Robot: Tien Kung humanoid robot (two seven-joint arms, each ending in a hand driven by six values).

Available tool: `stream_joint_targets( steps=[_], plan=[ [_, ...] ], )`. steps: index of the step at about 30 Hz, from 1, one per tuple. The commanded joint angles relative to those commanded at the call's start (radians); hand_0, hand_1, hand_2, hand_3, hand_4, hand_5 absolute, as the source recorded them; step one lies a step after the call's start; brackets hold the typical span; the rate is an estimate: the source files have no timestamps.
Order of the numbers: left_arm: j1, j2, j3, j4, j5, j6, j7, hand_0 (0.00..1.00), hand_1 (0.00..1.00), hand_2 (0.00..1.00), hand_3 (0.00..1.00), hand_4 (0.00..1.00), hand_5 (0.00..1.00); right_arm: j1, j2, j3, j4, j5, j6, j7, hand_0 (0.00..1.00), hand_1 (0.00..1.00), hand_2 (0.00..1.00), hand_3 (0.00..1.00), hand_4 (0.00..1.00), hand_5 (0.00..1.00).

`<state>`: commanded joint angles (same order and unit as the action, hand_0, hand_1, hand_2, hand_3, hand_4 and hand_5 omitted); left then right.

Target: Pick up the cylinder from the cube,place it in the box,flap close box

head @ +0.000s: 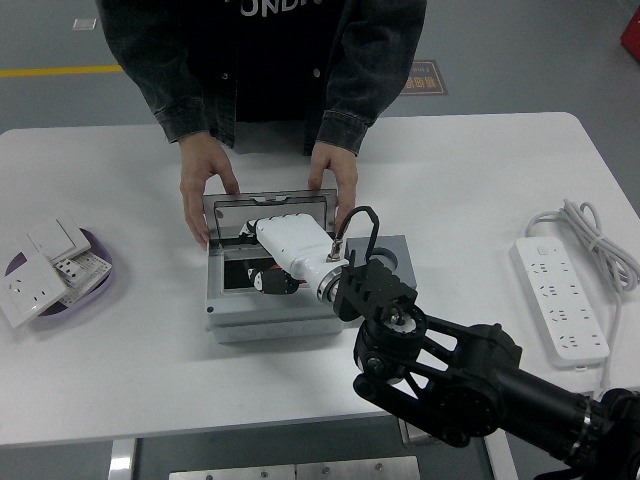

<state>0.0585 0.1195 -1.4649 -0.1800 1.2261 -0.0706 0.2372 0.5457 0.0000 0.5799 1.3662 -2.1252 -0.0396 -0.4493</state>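
My right hand (268, 282), white-shelled on a black arm, reaches from the lower right into the open grey box (270, 320). Its fingers are curled around the orange cylinder (272, 284), low inside the box opening; only a sliver of orange shows under the hand. The box's flap lid (235, 207) stands upright at the far side. A person's two hands (203, 190) (334, 182) hold the lid's corners. A grey cube (392, 258) with a round recess adjoins the box's right side. My left hand is out of view.
A purple plate (100, 285) with white wall switches lies at the left. A white power strip (560, 300) with coiled cable (590, 235) lies at the right. The person stands at the table's far edge.
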Motion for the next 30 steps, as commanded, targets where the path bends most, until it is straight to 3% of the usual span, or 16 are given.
stream_joint_targets(
  steps=[5, 10, 16, 17, 18, 26, 30],
  plan=[
    [-0.001, -0.002, 0.001, 0.000, 0.000, 0.000, -0.002, 0.634, 0.664, 0.592, 0.653, 0.720, 0.287, -0.012, -0.006, 0.006, 0.017, 0.119, -0.054, 0.067, 0.729, 0.666, 0.682, 0.694, 0.515, 0.321],
    [0.000, -0.004, 0.001, 0.000, 0.003, -0.001, -0.001, 0.634, 0.664, 0.591, 0.652, 0.720, 0.289, 0.014, -0.075, 0.039, 0.101, 0.293, -0.111, 0.150, 0.723, 0.658, 0.674, 0.692, 0.526, 0.333],
    [0.002, -0.001, -0.005, 0.000, 0.011, 0.000, 0.001, 0.635, 0.665, 0.588, 0.652, 0.721, 0.286, 0.082, -0.150, 0.086, 0.172, 0.463, -0.132, 0.178, 0.701, 0.651, 0.667, 0.688, 0.534, 0.337],
    [0.001, -0.001, -0.005, 0.000, 0.011, -0.001, 0.001, 0.635, 0.665, 0.588, 0.652, 0.721, 0.286, 0.096, -0.155, 0.093, 0.160, 0.487, -0.133, 0.180, 0.701, 0.651, 0.667, 0.688, 0.534, 0.337],
    [0.001, 0.000, -0.005, 0.000, 0.012, -0.001, 0.001, 0.634, 0.665, 0.588, 0.652, 0.719, 0.285, 0.110, -0.158, 0.096, 0.140, 0.510, -0.132, 0.182, 0.640, 0.629, 0.657, 0.684, 0.537, 0.326],
    [-0.007, 0.002, 0.000, 0.000, 0.012, -0.002, 0.000, 0.634, 0.666, 0.589, 0.651, 0.719, 0.286, 0.197, -0.179, 0.024, -0.024, 0.616, -0.099, 0.174, 0.617, 0.616, 0.650, 0.683, 0.539, 0.324],
    [-0.006, 0.005, -0.004, 0.000, 0.015, -0.001, 0.002, 0.635, 0.665, 0.589, 0.651, 0.720, 0.285, 0.219, -0.202, -0.022, -0.039, 0.599, -0.082, 0.155, 0.614, 0.614, 0.647, 0.682, 0.538, 0.325]
  ],
)
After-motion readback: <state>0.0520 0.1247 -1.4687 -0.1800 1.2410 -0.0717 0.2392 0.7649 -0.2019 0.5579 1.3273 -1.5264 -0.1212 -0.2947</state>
